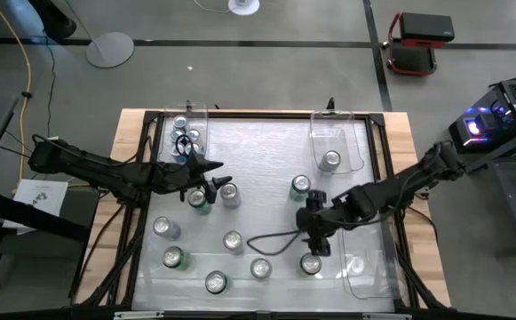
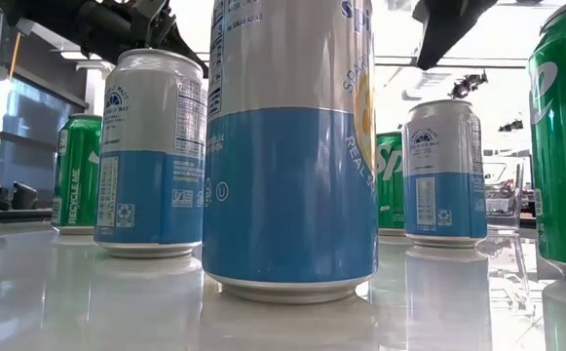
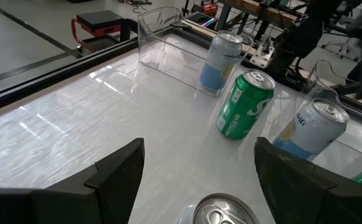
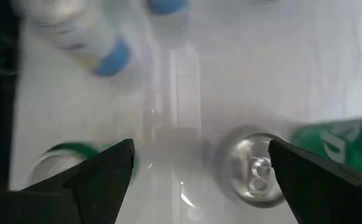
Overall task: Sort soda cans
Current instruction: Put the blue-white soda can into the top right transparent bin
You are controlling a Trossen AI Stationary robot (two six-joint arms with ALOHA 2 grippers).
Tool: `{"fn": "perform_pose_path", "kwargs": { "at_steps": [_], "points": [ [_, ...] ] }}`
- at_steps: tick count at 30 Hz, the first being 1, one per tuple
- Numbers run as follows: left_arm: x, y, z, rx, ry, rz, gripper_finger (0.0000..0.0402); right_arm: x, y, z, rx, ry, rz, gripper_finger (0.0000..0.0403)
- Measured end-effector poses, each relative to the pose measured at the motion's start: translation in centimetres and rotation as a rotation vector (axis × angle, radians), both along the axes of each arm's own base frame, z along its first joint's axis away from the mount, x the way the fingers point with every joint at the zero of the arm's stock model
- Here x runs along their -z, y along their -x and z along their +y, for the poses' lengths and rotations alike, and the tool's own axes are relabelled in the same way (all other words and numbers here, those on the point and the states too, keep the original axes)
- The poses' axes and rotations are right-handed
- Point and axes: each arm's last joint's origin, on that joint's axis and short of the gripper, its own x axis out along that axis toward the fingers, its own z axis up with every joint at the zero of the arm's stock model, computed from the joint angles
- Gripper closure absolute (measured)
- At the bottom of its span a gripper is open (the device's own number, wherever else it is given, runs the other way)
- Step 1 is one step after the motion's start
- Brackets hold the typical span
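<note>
Hovering over the white desk (image 1: 266, 169), both grippers are working among scattered soda cans. Left gripper (image 1: 211, 176) is sitting with jaws part open, holding nothing, just beside a green can (image 1: 200, 199) and a silver-sided can (image 1: 229, 194), with a silver can top (image 3: 224, 211) showing between its fingers in the left wrist view. Right gripper (image 1: 315, 233) is hanging with jaws wide and empty above a blue-and-silver can (image 1: 310, 263); its wrist view is showing that can's top (image 4: 250, 168) between the fingers. More cans are standing relative to the left gripper: a green one (image 1: 300, 185) toward the right arm, a blue-and-silver one (image 1: 330, 160) inside the far right clear bin (image 1: 362, 142), several in the far left bin (image 1: 201, 116) right behind it. Low view is showing a blue-and-silver can (image 2: 292, 146) up close.
</note>
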Motion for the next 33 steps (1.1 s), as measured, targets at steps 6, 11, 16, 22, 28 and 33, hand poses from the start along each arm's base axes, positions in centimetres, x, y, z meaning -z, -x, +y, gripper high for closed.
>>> {"fn": "perform_pose_path", "kwargs": {
  "at_steps": [6, 11, 16, 22, 28, 33],
  "points": [
    [0.0, 0.0, 0.0, 0.001, -0.001, 0.002, 0.0122, 0.5, 0.1, 0.3, 0.029, -0.030, 0.001, 0.0066],
    [0.1, 0.0, 0.0, 0.000, -0.002, 0.007, 0.0122, 0.5, 0.3, 0.6, -0.014, 0.006, 0.002, 0.0138],
    [0.1, 0.0, 0.0, 0.001, -0.003, 0.009, 0.0122, 1.5, -0.2, 0.4, 0.003, 0.047, 0.046, 0.0223],
    [0.1, 0.1, 0.0, 0.001, -0.004, 0.019, 0.0122, 3.3, -1.3, 0.1, 0.031, 0.120, 0.090, 0.0323],
    [0.2, 0.1, 0.0, 0.001, -0.004, 0.022, 0.0122, 3.8, -1.3, 0.1, 0.017, 0.176, 0.117, 0.0387],
    [0.2, 0.1, 0.0, 0.001, -0.004, 0.022, 0.0122, 3.8, -1.0, 0.1, -0.054, 0.205, 0.153, 0.0398]
  ]
}}
